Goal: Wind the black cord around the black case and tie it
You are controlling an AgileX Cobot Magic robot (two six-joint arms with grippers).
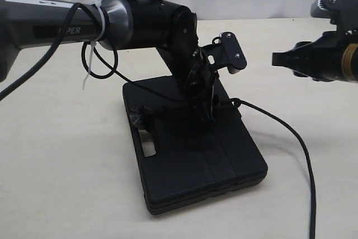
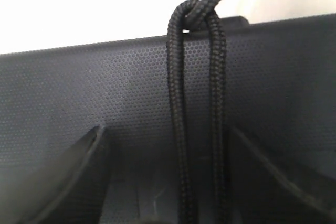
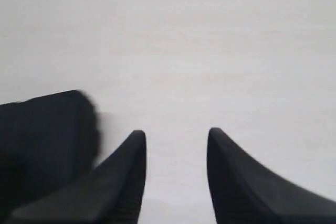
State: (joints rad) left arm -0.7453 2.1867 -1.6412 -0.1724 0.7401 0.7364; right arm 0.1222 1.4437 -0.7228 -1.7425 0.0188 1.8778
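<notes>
Arguably, with the left tool (image 2: 165, 132) spread astride the black cord (image 2: 176, 103) looped over the black case (image 1: 190, 155) on the tabletop (image 1: 67, 183), and the right tool (image 3: 176, 131) spread empty at 3 o'clock, the untensioned loop may slip.

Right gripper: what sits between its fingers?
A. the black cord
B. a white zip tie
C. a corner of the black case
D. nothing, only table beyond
D: in the right wrist view the right gripper has its jaws apart, and only the pale table shows through the gap.
</notes>
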